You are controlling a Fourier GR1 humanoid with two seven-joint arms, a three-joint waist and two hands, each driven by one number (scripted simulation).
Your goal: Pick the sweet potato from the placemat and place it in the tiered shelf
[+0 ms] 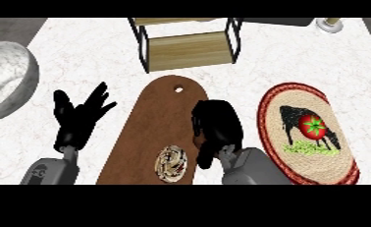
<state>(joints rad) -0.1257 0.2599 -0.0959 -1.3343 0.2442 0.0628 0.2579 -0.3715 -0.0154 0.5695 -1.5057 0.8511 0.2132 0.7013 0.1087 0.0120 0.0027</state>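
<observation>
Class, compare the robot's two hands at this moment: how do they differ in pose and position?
The left hand is spread open, fingers up, over bare counter; the right hand is curled shut above the wooden board. The left hand rests near the view's left edge; the right hand sits near the middle. Both are black.

The right hand [216,127] is curling over the wooden board [148,132], its fingers folding under so that most of whatever they may be holding is staying hidden. A bit of the sweet potato is showing from under the right hand. The tiered shelf [188,48] at the far side is being cut off by the top band. A pale bowl [13,76] is running off the left edge, and a small object [330,24] at the far right corner is too small to tell.
</observation>
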